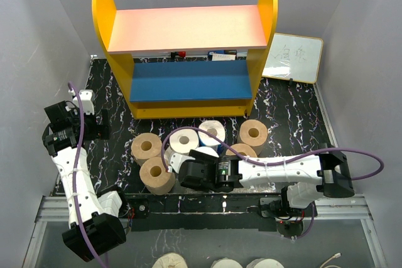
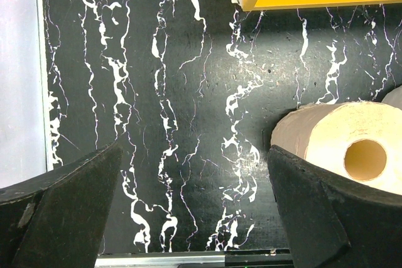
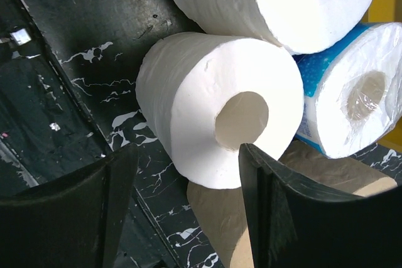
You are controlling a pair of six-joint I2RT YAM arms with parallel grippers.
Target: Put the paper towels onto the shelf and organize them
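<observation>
Your right gripper [image 3: 187, 155] hangs open over the bare white roll [image 3: 188, 92].
Core faces up: one finger at the hole, the other outside the wall, nothing pinched.

Tan and white paper towels [image 1: 146, 147] stand core-up, clustered just before the yellow shelf [image 1: 188, 80].

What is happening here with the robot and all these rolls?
The right tool, open, is down at a white paper towel roll in the cluster before the shelf, not closed on it. The left tool, also open, hovers over the table beside a tan roll. No roll is on the shelf yet.
</observation>
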